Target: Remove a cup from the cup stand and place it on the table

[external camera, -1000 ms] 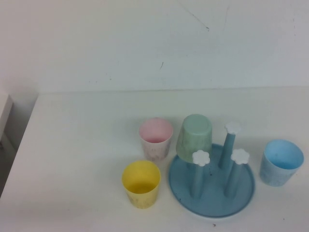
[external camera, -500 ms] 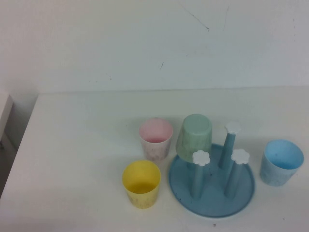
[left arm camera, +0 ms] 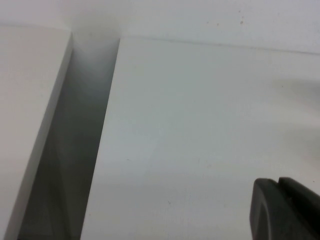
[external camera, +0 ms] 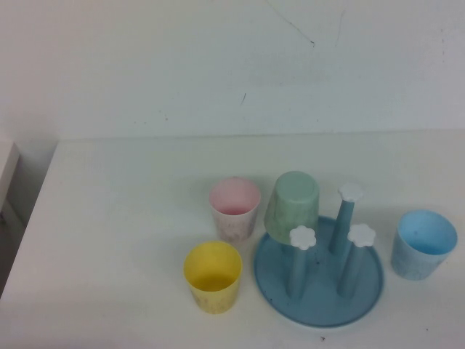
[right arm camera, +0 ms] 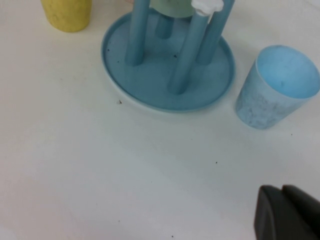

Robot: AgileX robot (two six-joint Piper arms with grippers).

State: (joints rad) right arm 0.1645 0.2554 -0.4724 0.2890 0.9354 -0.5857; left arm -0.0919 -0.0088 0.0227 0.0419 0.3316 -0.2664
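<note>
Both grippers sat off the scene from above; the left gripper (left arm camera: pixel 287 210) showed only a dark tip over bare table near its edge, the right gripper (right arm camera: pixel 287 212) likewise just short of the cups, and both were clenched on nothing. Nothing had shifted across the last second. On the large off-white table (external camera: pixel 123 218), the round teal-blue cup stand (external camera: pixel 320 280) kept its inverted mint green cup (external camera: pixel 293 202); the small light blue speckled cup (external camera: pixel 423 243) stood upright just beside it, suggesting the placement was done.

Bright even light, washed-out whites, soft faint shadows, slightly hazy focus
</note>
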